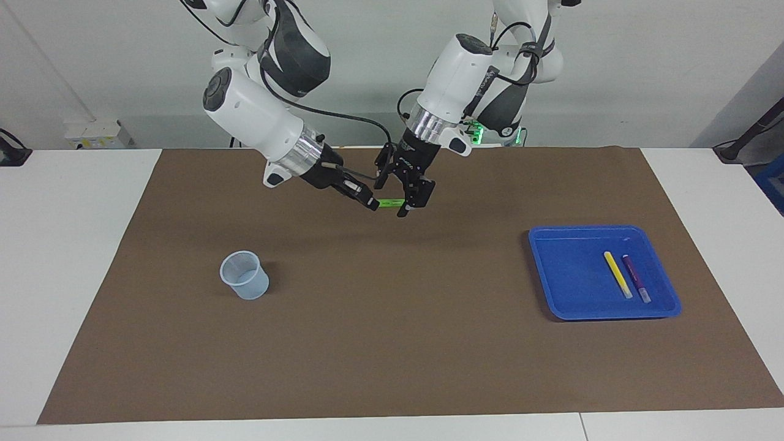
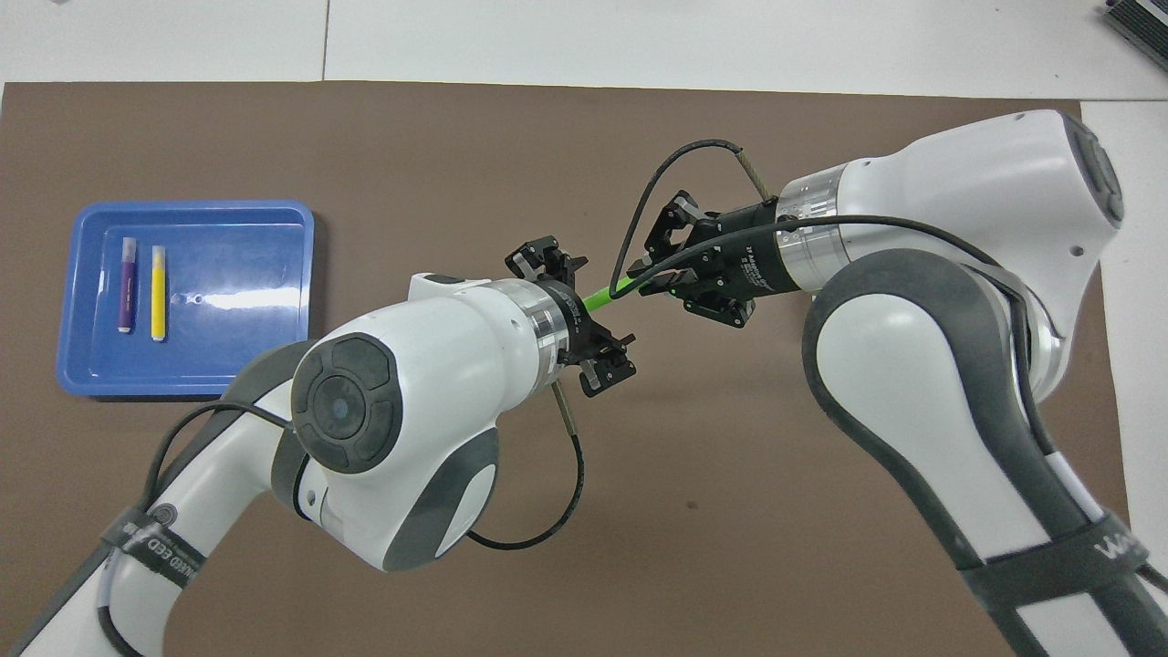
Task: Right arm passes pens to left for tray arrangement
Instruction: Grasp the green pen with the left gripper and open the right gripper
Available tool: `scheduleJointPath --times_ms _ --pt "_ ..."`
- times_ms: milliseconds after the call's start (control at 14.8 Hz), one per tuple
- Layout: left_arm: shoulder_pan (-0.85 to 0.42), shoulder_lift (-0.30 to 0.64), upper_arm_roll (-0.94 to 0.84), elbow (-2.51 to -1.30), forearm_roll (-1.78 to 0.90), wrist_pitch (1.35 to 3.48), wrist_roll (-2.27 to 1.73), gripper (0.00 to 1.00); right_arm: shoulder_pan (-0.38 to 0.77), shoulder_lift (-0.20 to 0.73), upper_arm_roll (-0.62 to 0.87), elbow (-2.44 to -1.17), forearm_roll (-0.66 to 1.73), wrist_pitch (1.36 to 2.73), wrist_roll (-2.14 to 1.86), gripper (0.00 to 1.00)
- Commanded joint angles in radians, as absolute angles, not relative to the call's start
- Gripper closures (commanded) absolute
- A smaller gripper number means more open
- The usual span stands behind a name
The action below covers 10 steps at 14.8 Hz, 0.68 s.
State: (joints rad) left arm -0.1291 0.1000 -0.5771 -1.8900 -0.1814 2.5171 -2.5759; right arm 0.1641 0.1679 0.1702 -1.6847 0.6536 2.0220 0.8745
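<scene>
Up in midair, the right gripper (image 1: pixel 369 204) pinches a slim green pen (image 1: pixel 389 203). Black left gripper (image 1: pixel 409 199) straddles its other end; whether it's clamped, I can't tell.

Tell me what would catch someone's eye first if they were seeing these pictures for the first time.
The bright green pen, held level in the air above the brown mat: the right end effector is shut on one end and the left end effector is around the other. Next, the blue tray toward the left arm's end, with a yellow pen and a purple pen lying side by side in it.
</scene>
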Motion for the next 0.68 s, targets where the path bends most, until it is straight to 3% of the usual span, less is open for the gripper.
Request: scheduleJointPath --times_ms 0,203,405,473,608 --pt "-0.138 0.064 -0.568 -1.922 -0.189 2.528 -2.519 0.41 0.158 0.140 0.172 -1.720 0.681 2.042 0.877 1.00" --pt "-0.140 0.066 -0.568 -1.921 -0.169 2.526 -2.475 0.47 0.158 0.140 0.170 -1.720 0.681 2.042 0.876 1.00" --pt "-0.140 0.066 -0.569 -1.916 -0.167 2.502 -2.396 0.84 0.155 0.138 0.172 -1.720 0.681 2.042 0.876 0.99" --pt "-0.140 0.066 -0.569 -1.913 -0.167 2.485 -2.373 0.95 0.155 0.140 0.170 -1.720 0.680 2.042 0.876 0.91" --pt "-0.140 0.066 -0.571 -1.904 -0.167 2.458 -2.317 1.00 0.150 0.140 0.170 -1.720 0.680 2.042 0.874 0.89"
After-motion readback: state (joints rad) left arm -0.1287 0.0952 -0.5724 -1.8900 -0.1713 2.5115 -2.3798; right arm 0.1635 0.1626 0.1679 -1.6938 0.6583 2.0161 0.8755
